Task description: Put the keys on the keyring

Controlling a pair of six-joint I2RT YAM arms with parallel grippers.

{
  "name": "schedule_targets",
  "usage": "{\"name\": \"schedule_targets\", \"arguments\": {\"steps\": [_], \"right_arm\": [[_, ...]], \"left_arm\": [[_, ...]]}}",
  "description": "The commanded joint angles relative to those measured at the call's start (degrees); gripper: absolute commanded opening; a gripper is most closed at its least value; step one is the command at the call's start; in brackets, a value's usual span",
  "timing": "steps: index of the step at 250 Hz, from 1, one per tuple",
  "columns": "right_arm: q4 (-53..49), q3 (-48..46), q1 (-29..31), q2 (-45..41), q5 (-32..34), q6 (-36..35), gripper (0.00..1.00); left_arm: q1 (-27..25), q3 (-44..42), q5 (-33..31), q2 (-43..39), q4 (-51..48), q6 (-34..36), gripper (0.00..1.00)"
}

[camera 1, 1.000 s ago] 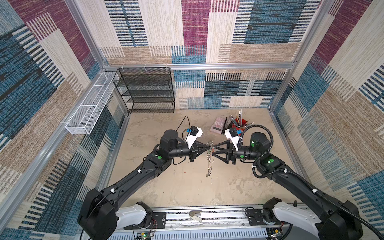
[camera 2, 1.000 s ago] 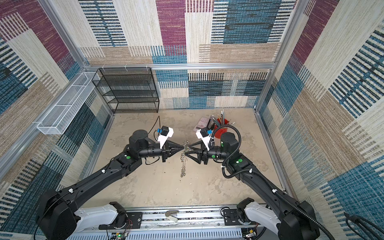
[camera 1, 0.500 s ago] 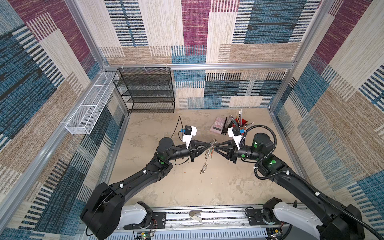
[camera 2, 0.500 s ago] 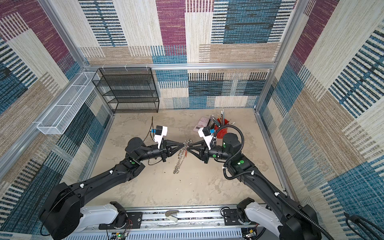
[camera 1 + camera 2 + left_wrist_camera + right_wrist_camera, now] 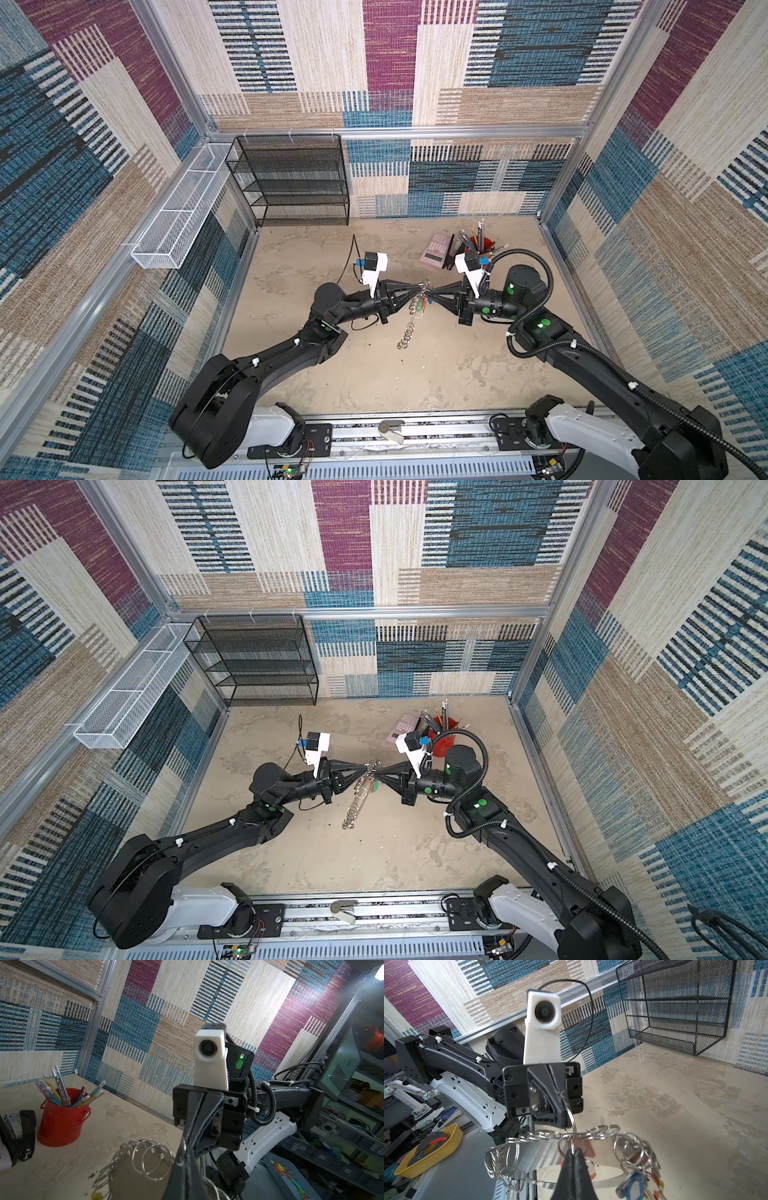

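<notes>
In both top views the keyring (image 5: 409, 324) (image 5: 355, 808) hangs above the floor in the middle, its grey band edged with silver split rings. My left gripper (image 5: 419, 288) (image 5: 184, 1151) is shut on a split ring at the keyring's top. Facing it tip to tip, my right gripper (image 5: 430, 297) (image 5: 572, 1152) is shut on a split ring (image 5: 572, 1142), with a red tag (image 5: 584, 1150) right behind. Keys with blue (image 5: 633, 1184), red and yellow tags hang bunched on the band (image 5: 539, 1155). A green tag (image 5: 422, 308) shows below the tips.
A red bucket of pencils (image 5: 484, 247) (image 5: 62, 1118) and a pink calculator (image 5: 435, 250) stand behind the right gripper. A black mesh shelf (image 5: 291, 183) is at the back left, and a white wire basket (image 5: 178, 216) is on the left wall. A black tape dispenser (image 5: 18, 1134) sits by the bucket.
My right gripper's jaws have closed from open onto a split ring. The left wrist has shifted a little to the left, and the keyring's lower end has swung left.
</notes>
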Motion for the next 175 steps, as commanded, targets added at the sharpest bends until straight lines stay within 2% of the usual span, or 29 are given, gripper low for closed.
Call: {"name": "schedule_targets", "arguments": {"steps": [1,76,157,175], "right_arm": [[2.1,0.3,0.0,0.3,-0.5,0.8,0.00],[2.8,0.8,0.0,1.7,-2.4,0.8,0.00],[3.8,1.9,0.1,4.4,-1.2,0.7,0.00],[3.6,2.4,0.0,4.7,-0.5,0.8,0.08]], "left_arm": [[0.0,-0.4,0.4,0.8,9.5,-4.2,0.00],[-0.6,0.1,1.2,4.1,15.3,-7.5,0.00],[-2.0,0.3,1.9,6.2,17.4,-8.5,0.00],[-2.0,0.1,2.0,6.5,17.4,-8.4,0.00]]}}
